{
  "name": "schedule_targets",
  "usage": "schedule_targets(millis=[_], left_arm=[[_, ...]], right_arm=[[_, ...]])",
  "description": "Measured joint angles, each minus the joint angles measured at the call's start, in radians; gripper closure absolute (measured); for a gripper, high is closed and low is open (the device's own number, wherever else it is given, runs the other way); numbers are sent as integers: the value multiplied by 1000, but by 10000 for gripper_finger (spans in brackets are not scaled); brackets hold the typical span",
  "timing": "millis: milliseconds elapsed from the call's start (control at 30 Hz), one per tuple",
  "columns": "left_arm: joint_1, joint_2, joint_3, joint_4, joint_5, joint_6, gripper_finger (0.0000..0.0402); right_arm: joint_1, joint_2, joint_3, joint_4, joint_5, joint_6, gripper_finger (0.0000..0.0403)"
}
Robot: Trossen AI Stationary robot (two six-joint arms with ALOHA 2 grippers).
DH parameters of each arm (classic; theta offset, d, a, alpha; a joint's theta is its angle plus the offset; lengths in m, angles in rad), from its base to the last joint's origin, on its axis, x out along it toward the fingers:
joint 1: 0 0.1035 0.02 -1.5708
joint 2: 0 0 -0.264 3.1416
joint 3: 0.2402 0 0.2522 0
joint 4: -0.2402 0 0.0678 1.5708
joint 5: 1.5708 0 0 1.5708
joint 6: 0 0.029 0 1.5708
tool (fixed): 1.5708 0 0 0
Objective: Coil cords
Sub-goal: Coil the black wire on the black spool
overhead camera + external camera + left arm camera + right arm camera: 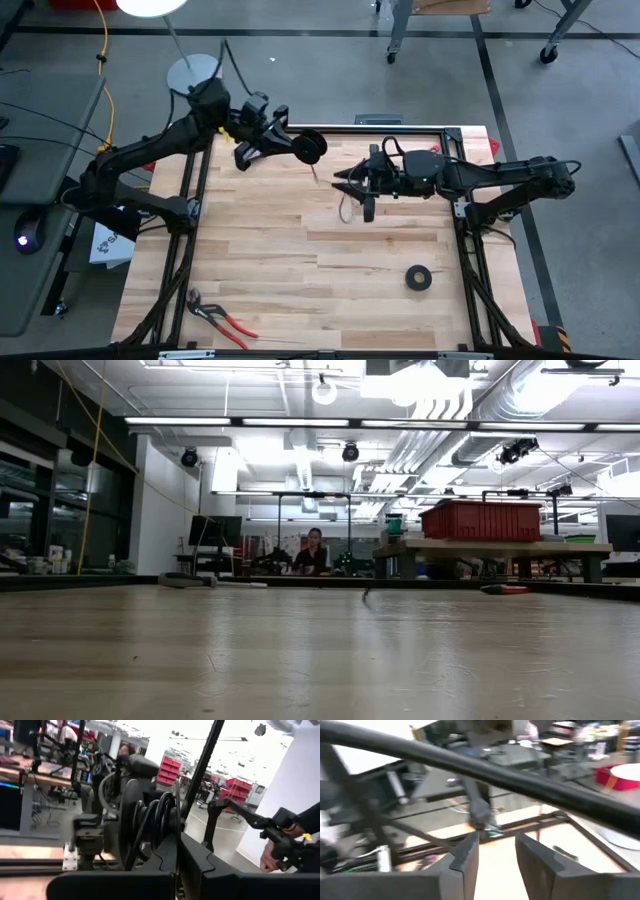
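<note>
The thin black cable is wound into a small coil [311, 146] held above the table's far middle. In the left wrist view the coil [150, 815] stands on edge, several loops side by side. My left gripper [296, 147] is shut on the rim of its spool. A thin stray tail [344, 206] hangs in a slack loop below my right gripper [342, 183]. My right gripper is level, points toward the coil, and its fingers [496, 852] are open. A dark stretch of cable [477, 812] hangs just past one fingertip. My left gripper pinches the rim of one of the spool's flat discs [167, 837] between its two fingers. The fingers lie level and come from the table's left. The coil is lifted clear of the table and stands on edge beyond the fingertips. My right gripper is open; I cannot tell whether the hanging cable touches its fingertip [470, 845].
A thick black tape roll [418, 278] lies on the wood at the near right. Red-handled pliers [222, 317] lie at the near left. A black frame [400, 128] runs along the table's far edge and sides. A person [312, 552] sits in the room beyond the table.
</note>
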Motion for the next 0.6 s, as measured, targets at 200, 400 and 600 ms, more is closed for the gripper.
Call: schedule_targets(millis=[200,400,600], left_arm=[[0,-46,0,4,-4,6,402],[15,-80,0,-54,-33,58,402],[26,-83,0,-79,-37,79,402]], right_arm=[[-19,0,0,-143,103,0,273],[-24,0,0,-315,112,39,273],[-24,0,-21,-353,112,52,272]])
